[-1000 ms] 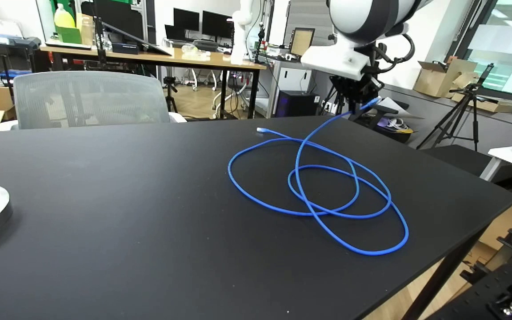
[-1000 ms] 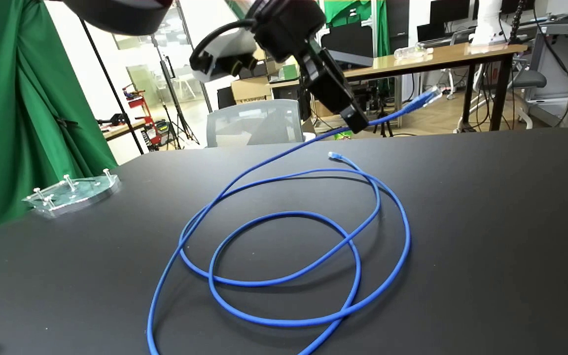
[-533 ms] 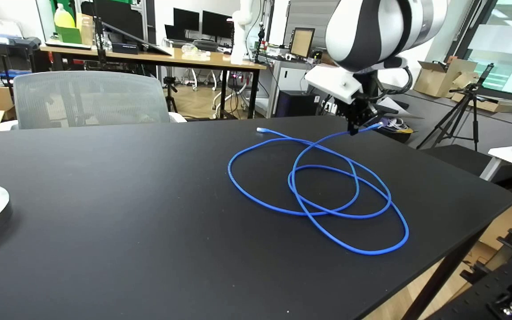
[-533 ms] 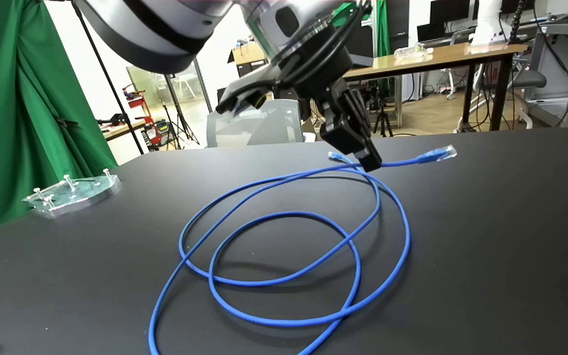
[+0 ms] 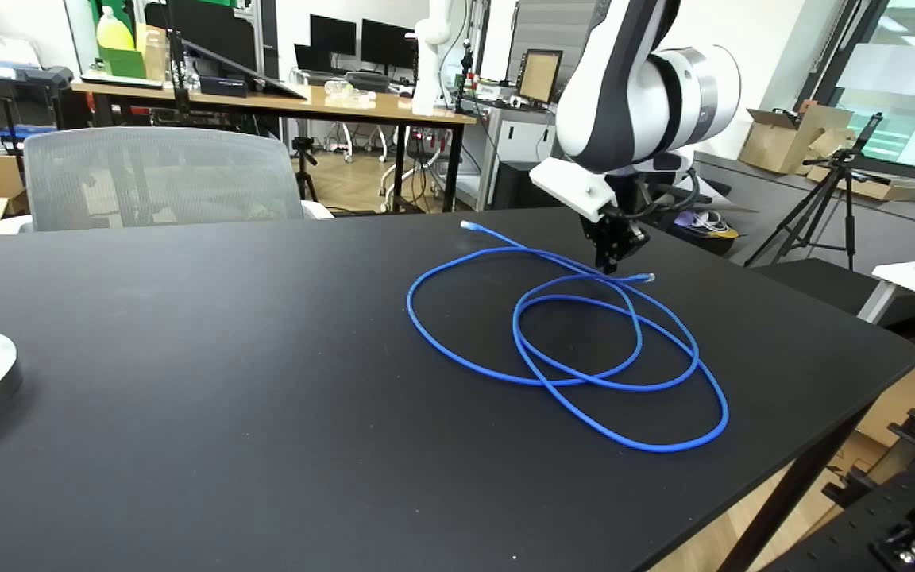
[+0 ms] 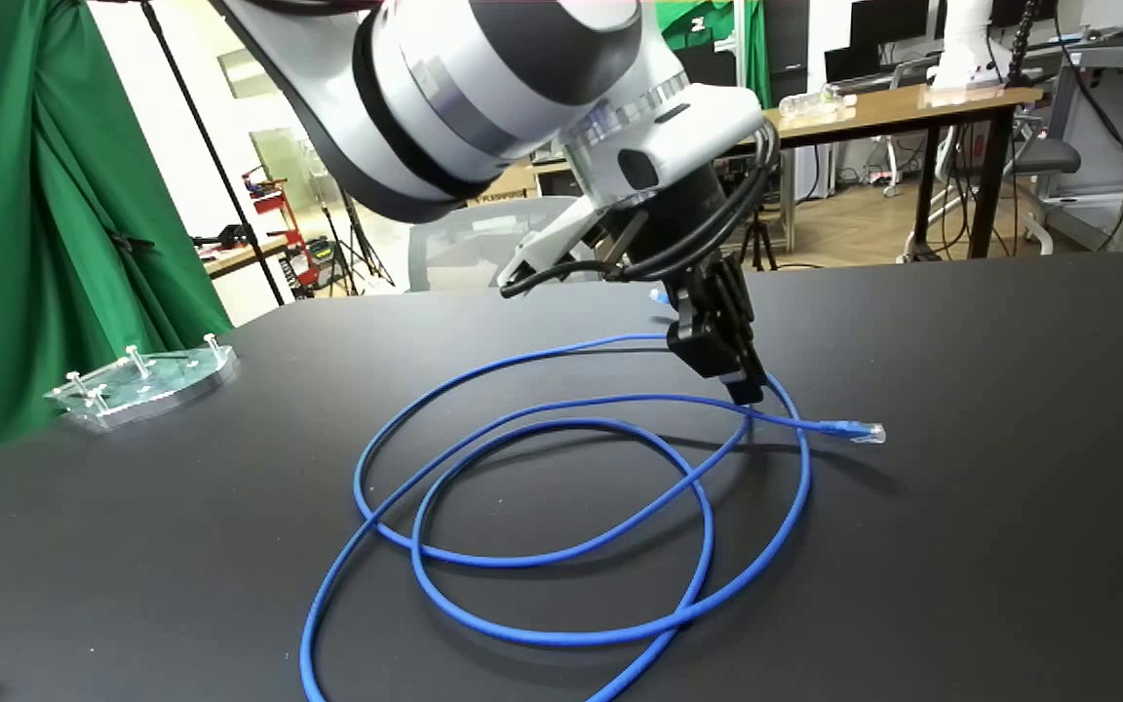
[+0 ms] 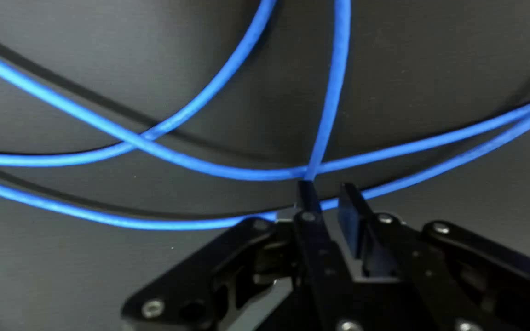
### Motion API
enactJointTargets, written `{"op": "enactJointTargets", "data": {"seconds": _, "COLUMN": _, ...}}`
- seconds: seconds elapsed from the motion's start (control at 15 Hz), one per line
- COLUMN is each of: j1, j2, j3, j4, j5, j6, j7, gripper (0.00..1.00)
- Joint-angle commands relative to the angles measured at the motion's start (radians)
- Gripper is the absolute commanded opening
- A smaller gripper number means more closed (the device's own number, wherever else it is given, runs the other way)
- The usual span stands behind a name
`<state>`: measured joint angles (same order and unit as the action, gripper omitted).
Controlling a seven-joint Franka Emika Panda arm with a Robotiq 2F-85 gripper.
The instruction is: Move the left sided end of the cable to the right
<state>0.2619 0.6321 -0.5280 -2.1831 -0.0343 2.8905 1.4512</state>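
Behind our black table (image 6: 990, 546) we see a gray chair (image 5: 164, 179). Our blue cable (image 6: 561, 640) is on the table in big loops, and in both exterior views one plug end (image 6: 849, 430) is to the right of the gripper (image 7: 327, 191), maybe not quite down flat. Our two fingers (image 7: 311, 230) are a little apart, and we see no cord pinched between them. One strand (image 7: 328, 115) goes behind a fingertip; we can't tell if they touch. To let go well, we should rise slowly and straight so no loop snags.
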Motion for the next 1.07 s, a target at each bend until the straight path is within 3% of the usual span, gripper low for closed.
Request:
{"op": "enactJointTargets", "data": {"seconds": 0.0, "j1": -0.041, "j2": 0.013, "j3": 0.043, "j4": 0.057, "j5": 0.003, "j6": 0.0, "j7": -0.035, "gripper": 0.51}}
{"op": "enactJointTargets", "data": {"seconds": 0.47, "j1": 0.064, "j2": -0.098, "j3": 0.023, "j4": 0.009, "j5": -0.105, "j6": -0.022, "j7": -0.185, "gripper": 0.98}}
{"op": "enactJointTargets", "data": {"seconds": 0.87, "j1": 0.138, "j2": -0.285, "j3": 0.037, "j4": -0.075, "j5": -0.316, "j6": -0.209, "j7": -0.28, "gripper": 1.0}}
{"op": "enactJointTargets", "data": {"seconds": 1.0, "j1": 0.101, "j2": -0.369, "j3": 0.106, "j4": -0.117, "j5": -0.37, "j6": -0.27, "j7": -0.342, "gripper": 1.0}}
